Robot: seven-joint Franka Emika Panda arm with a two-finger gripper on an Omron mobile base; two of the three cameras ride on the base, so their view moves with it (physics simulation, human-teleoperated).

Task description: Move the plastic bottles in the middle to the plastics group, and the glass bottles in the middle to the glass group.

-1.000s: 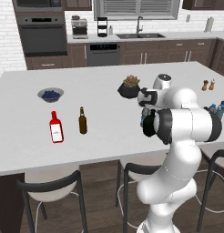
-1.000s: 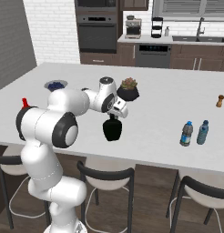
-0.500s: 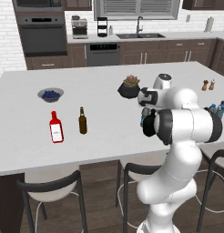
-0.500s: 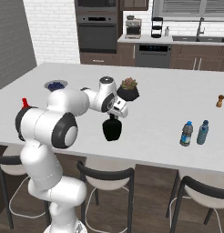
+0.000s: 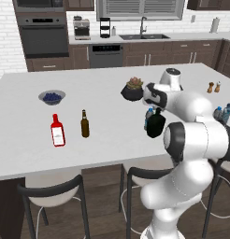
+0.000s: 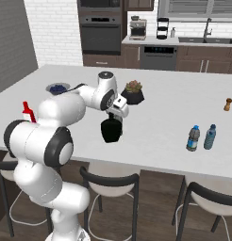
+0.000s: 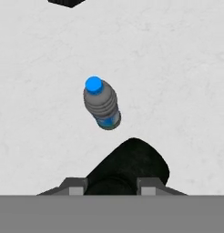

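Observation:
The squat black glass bottle [image 6: 111, 131] is held a little above the counter near its front edge, and my gripper [image 6: 117, 116] is shut on its short neck from above. In the hand view the black bottle [image 7: 132, 164] fills the space between my gripper's [image 7: 111, 184] two fingertips. One clear plastic bottle [image 7: 101, 103] with a blue cap and label stands upright just beyond it, also visible as the plastic bottle [image 5: 148, 116] behind the black bottle [image 5: 155, 126]. The plastics group [image 6: 201, 137], two like bottles, stands to the right. The red bottle [image 5: 57, 131] and the slim brown bottle [image 5: 84, 124] stand to the left.
A dark pot with a plant [image 6: 133, 93] sits just behind my hand. A bowl of berries [image 5: 52, 97] lies far left, and two small shakers [image 5: 213, 87] stand at the far right. Bar stools [image 6: 111, 181] line the front edge of the white counter [image 6: 155, 141].

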